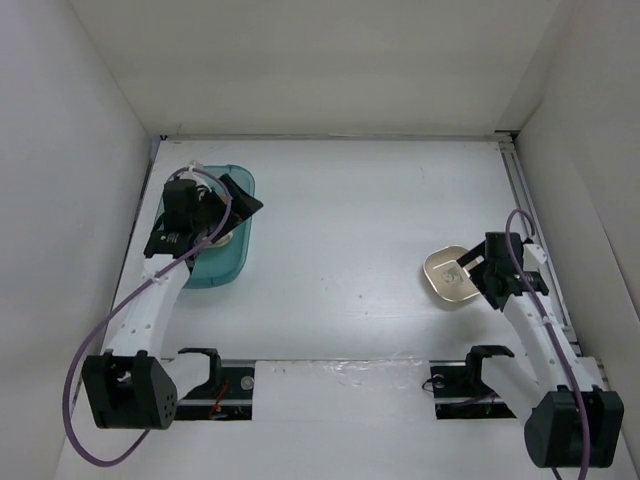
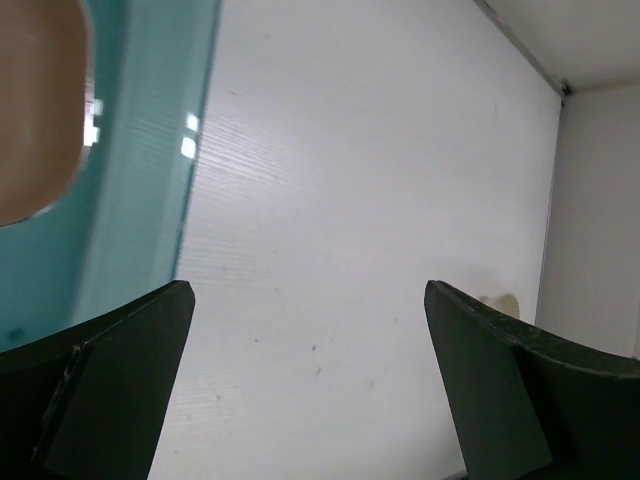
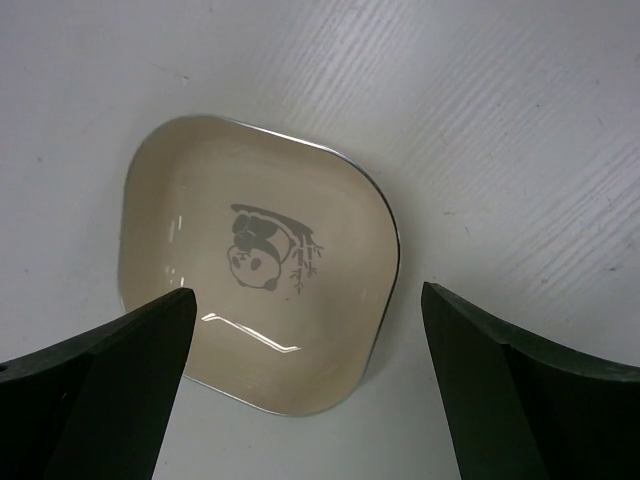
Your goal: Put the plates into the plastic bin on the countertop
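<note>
two plates show. cream plate (image 3: 255,260) lies flat on the table (image 1: 350,220) at the right side, well apart from the teal bin (image 1: 232,262). it is square with rounded corners and has a dark panda motif (image 3: 265,255) in its centre. right tool (image 3: 308,295) hangs over this plate with jaws spread wide, holding nothing. in the right wrist view the two dark fingers (image 3: 110,380) stand either side of the plate's near edge; cannot tell if they touch it. from the top view the right tool sits at the plate's right edge and the right arm reaches in from the near right corner. the bin sits on the left side of the table, near the left wall, long side running near to far. brown plate (image 2: 35,100) lies inside the bin; only part of it shows in the left wrist view, blurred, motif not readable. left tool (image 1: 222,208) is above the bin, over its middle and far part, jaws wide apart and gripping nothing. in the left wrist view one finger is over the bin's edge and the other over bare table, with the bin's teal wall running up the left of the frame. how many more plates are in the bin cannot be told, since arm and tool cover much of it from the top. white walls (image 1: 90,120) close in the table on the left, far and right sides.
</note>
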